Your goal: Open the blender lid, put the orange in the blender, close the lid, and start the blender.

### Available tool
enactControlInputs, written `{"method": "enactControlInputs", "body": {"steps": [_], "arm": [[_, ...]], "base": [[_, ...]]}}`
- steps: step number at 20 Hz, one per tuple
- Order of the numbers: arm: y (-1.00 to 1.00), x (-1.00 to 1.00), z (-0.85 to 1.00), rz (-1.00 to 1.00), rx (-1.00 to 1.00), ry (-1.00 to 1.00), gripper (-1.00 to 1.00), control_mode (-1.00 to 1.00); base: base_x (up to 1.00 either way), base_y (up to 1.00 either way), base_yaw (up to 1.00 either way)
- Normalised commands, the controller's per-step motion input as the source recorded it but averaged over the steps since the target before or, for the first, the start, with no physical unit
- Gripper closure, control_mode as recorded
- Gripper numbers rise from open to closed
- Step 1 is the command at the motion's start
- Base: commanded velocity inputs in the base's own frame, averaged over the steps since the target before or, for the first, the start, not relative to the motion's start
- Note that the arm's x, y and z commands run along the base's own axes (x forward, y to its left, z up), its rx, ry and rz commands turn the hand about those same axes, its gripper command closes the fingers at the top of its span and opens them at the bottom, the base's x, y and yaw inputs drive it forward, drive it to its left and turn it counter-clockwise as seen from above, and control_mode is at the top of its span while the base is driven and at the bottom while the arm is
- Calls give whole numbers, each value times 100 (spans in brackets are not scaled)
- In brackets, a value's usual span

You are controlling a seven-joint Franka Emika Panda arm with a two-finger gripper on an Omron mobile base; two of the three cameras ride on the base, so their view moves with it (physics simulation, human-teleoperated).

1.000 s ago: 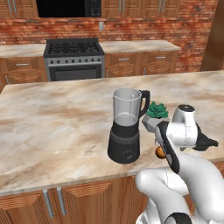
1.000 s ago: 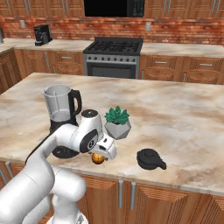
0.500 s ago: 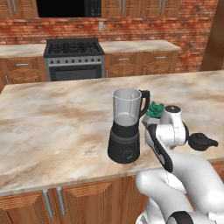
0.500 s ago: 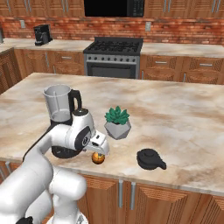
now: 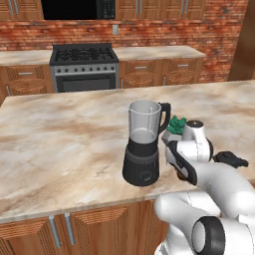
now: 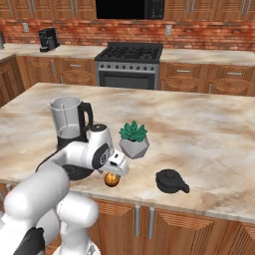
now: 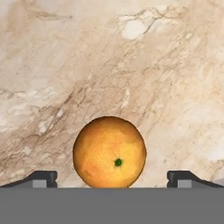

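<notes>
On the beige marble island counter your two-finger gripper hangs spread wide over the small round orange, which sits near the front edge beside the black-based blender; it looks firm, smooth and roll-prone, so pinch across its widest middle.

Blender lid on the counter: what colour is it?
Black all over, knob included. The blender lid shows best in the right base view, lying right of the orange.
</notes>
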Motion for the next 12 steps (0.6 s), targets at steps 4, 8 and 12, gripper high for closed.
{"method": "enactControlInputs", "body": {"steps": [4, 8, 12], "arm": [[-17, 0, -39, 0, 0, 13, -100, -100], [1, 4, -28, 0, 0, 11, -100, -100], [10, 4, -26, 1, 0, 9, -100, -100]], "base": [[0, 0, 0], [0, 0, 0], [0, 0, 0]]}}
